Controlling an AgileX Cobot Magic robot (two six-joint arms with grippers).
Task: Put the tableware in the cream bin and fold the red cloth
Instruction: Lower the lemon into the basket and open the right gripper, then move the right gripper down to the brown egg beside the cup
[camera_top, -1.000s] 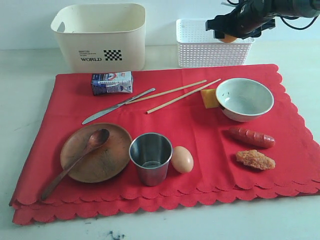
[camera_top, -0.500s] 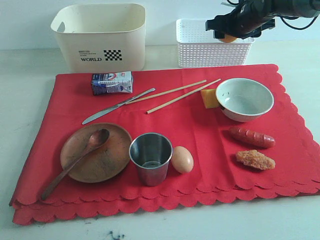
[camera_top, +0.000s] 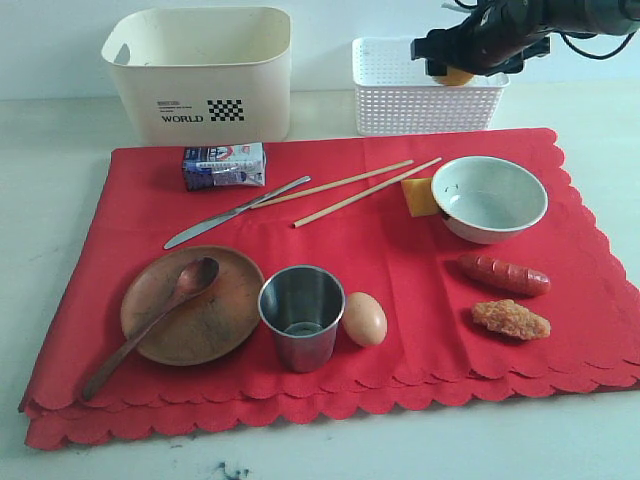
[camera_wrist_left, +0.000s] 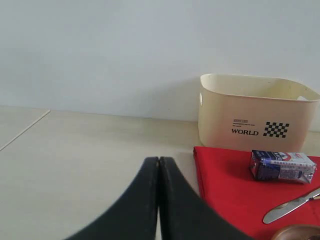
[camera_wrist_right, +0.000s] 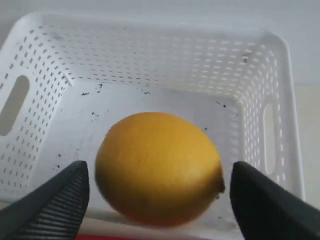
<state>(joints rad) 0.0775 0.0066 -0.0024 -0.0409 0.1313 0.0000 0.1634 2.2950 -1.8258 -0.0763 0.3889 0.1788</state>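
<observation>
Right hand (camera_wrist_right: 159, 172) spread above white basket (camera_wrist_right: 150, 60), far right; lemon (camera_wrist_right: 159, 150) between its fingers, slim gap each side. Left hand (camera_wrist_left: 158, 167) pressed together, empty. Plate (camera_top: 215, 320), cup (camera_top: 302, 315), bowl (camera_top: 490, 195) on red cloth (camera_top: 400, 260); cream bin (camera_top: 200, 70) far left.

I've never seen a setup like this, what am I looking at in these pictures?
This is a two-armed robot with pincers. One picture looks over the whole table; the other two come from cameras on each wrist. On a red cloth lie a plate with a spoon, a knife, chopsticks, a cup, a bowl, an egg and a sausage. The left gripper is shut and empty. The right gripper is open over the white basket, a lemon loose between its fingers.
</observation>
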